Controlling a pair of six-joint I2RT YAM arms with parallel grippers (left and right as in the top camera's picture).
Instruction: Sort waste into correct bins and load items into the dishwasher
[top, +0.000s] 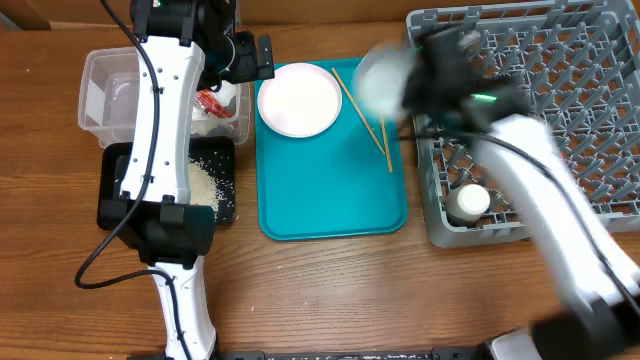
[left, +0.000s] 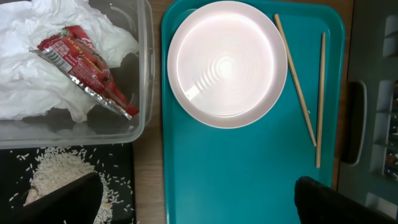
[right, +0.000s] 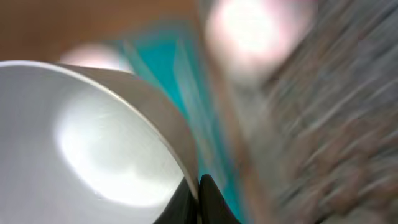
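Observation:
My right gripper (right: 198, 186) is shut on the rim of a small white bowl (right: 93, 143), blurred by motion, held above the teal tray's right edge next to the grey dish rack (top: 560, 60); the bowl (top: 385, 75) shows blurred overhead. The large white plate (top: 300, 98) and two chopsticks (top: 365, 115) lie on the teal tray (top: 330, 200). My left gripper (left: 193, 199) is open and empty above the tray's left edge. The clear tub (left: 144, 74) holds the crumpled napkin (left: 37, 68) and the red wrapper (left: 84, 65). Rice (left: 56, 171) lies in the black tray (left: 121, 162). A small white cup (top: 468, 203) sits in the rack.
The left arm (top: 165, 130) stretches over the black tray and the tub. The right arm (top: 560, 210) crosses the rack's front left part. Bare wooden table (top: 330, 290) lies in front of the trays.

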